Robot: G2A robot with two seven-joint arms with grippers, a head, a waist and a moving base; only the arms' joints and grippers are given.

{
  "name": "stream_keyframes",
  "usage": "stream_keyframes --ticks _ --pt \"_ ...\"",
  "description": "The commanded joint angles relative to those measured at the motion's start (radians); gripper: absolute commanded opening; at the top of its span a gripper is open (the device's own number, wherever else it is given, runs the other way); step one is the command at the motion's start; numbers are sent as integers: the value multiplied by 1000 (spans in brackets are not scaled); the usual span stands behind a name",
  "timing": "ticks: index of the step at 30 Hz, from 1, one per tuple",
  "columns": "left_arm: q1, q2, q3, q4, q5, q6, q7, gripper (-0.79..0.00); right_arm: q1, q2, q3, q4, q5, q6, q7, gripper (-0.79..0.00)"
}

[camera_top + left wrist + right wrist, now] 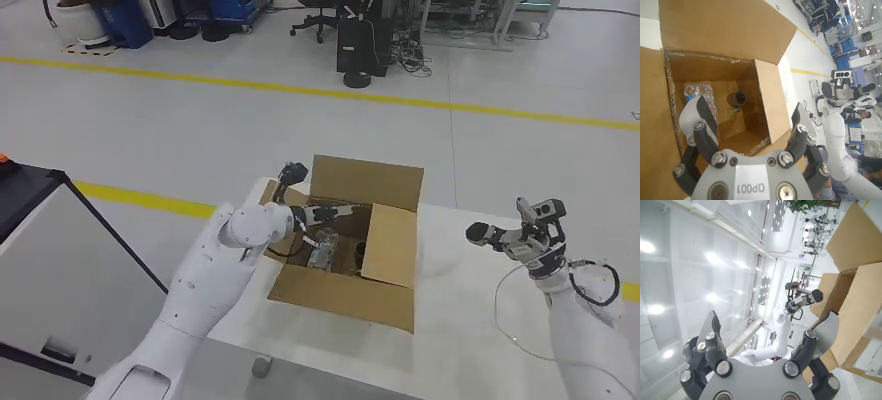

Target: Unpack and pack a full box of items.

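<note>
Open cardboard box point(340, 290) on the white table point(460, 345), near its left edge, flaps folded outward, far flap standing up. Inside, on the bottom: a bottle point(703, 91) in clear crinkled plastic, lying along one wall, and a dark tube point(736, 99) upright, apart from the bottle and nearer the middle. Left gripper point(748, 106) above the opening on the box's left side, pointing down into it, fingers spread wide, nothing between them; one finger point(702, 113) in front of the bottle, contact impossible to tell. Right gripper point(772, 315) well to the right of the box, raised off the table, turned sideways toward the box wall, fingers likewise apart and empty. Beyond the table, a yellow line point(300, 92) across the grey floor.
</note>
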Motion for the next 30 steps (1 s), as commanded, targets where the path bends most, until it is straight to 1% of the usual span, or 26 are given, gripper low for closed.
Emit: stream_keyframes --ticks 1,6,9,12,15,17,18,22,25,27,29,30 --pt "-33 -10 37 55 -39 -30 -4 0 -14 9 36 14 1 5 -7 0" --pt "-116 -50 124 176 -177 -94 -69 0 -36 23 91 41 12 4 -32 0" --pt "-161 -72 175 249 -185 -125 -55 0 -36 23 91 41 12 4 -32 0" --pt "-191 -96 199 335 -267 -147 -56 0 -36 23 91 41 12 4 -32 0" --pt "-228 -118 252 412 -224 -148 -30 0 -36 23 91 41 12 4 -32 0" --pt "-246 -133 290 454 -175 -133 18 0 -36 23 91 41 12 4 -32 0" --pt "-250 -142 302 470 -177 -127 32 0 -36 23 91 41 12 4 -32 0" --pt "-264 -176 324 505 -266 -149 3 0 -36 23 91 41 12 4 -32 0" --pt "-274 -199 348 515 -293 -155 3 0 -36 23 91 41 12 4 -32 0" --pt "-280 -216 370 503 -305 -164 -5 0 -36 23 91 41 12 4 -32 0" --pt "-281 -232 374 490 -368 -188 -48 0 -36 23 91 41 12 4 -32 0" --pt "-289 -238 383 486 -367 -196 -57 0 -36 23 91 41 12 4 -32 0"
